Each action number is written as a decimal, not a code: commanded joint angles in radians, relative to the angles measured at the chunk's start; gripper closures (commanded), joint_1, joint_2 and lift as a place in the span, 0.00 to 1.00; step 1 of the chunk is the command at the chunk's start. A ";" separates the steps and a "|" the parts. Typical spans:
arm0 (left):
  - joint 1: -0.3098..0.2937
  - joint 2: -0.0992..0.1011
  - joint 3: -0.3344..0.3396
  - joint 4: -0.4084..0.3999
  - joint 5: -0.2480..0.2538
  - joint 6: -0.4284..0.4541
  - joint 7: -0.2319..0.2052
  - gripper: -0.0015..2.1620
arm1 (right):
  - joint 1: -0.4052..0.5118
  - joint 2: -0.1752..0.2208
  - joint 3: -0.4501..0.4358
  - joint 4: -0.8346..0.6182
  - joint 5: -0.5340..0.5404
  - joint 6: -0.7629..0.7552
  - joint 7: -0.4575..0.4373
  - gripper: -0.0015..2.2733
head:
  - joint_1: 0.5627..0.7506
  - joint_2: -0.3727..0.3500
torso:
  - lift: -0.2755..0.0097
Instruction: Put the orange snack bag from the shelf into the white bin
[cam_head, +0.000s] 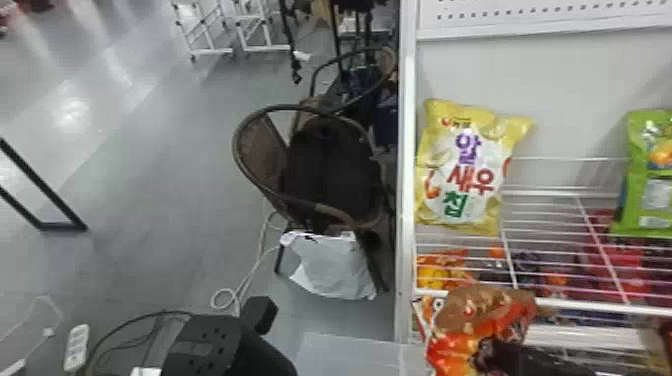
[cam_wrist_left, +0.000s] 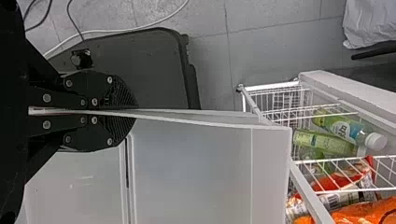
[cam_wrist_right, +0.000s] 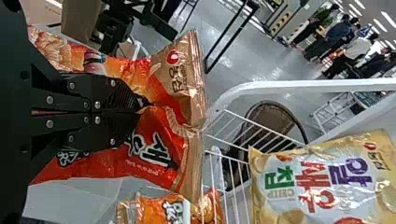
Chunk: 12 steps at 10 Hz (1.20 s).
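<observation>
Snack bag (cam_head: 445, 345) with white lettering (cam_wrist_right: 161, 151); between right fingers (cam_head: 525, 357)

Upright snack bag (cam_head: 462, 170) on wire shelf (cam_head: 600, 306) at right, chair (cam_head: 257, 160) to the left, sack (cam_head: 332, 265) by chair's legs

The green bag (cam_head: 635, 205) is cut off by the head view's right edge, the orange snack bag (cam_head: 450, 342) by its bottom, and the white bin (cam_wrist_left: 201, 172) by the left wrist view's edge.
</observation>
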 joint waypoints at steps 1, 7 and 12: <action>-0.005 -0.003 0.000 0.008 0.001 0.001 -0.011 0.99 | 0.000 -0.003 0.015 0.012 0.005 0.005 0.012 0.63 | 0.70 0.78 | 0.97; -0.015 -0.003 -0.005 0.014 0.012 0.001 -0.011 0.99 | -0.003 -0.006 0.026 0.065 0.043 0.005 0.032 0.03 | 0.70 0.81 | 0.97; -0.014 -0.003 -0.005 0.019 0.039 0.001 -0.011 0.99 | -0.024 -0.045 0.075 0.240 0.227 -0.586 -0.021 0.04 | 0.70 0.63 | 0.97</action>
